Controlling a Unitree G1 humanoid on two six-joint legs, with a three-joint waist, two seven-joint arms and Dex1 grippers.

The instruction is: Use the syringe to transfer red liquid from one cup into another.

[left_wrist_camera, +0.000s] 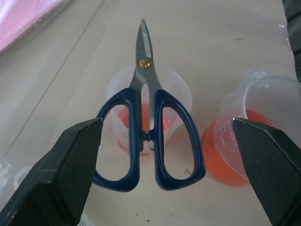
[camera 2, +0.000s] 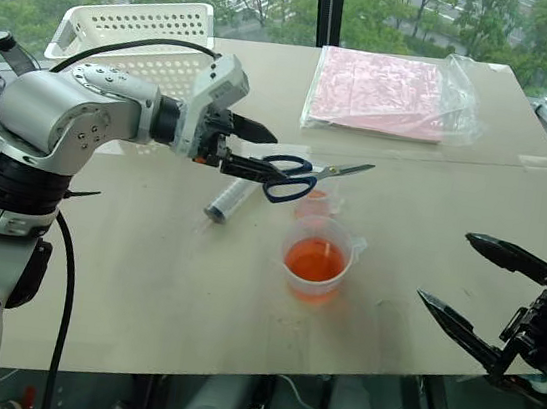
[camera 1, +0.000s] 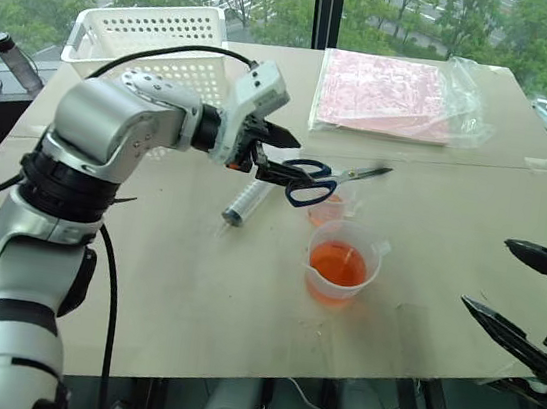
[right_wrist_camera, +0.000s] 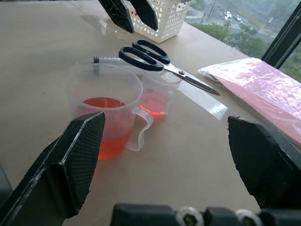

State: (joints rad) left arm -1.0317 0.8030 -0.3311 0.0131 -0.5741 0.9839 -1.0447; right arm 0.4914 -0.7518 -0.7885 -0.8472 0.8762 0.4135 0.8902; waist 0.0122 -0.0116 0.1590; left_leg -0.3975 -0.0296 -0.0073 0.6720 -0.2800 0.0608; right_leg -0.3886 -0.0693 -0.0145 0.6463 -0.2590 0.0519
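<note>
The syringe lies flat on the table, just left of the cups. The larger spouted beaker holds red liquid. Behind it stands the smaller cup, also with some red liquid in it. Blue-handled scissors lie across that cup's rim. My left gripper is open and hangs over the scissors' handles; in the left wrist view its fingers stand wide on either side of them without touching. My right gripper is open at the table's right front edge, pointing toward the beaker.
A white perforated basket stands at the back left of the table. A plastic bag of pink sheets lies at the back centre. The table's front edge runs well below the beaker.
</note>
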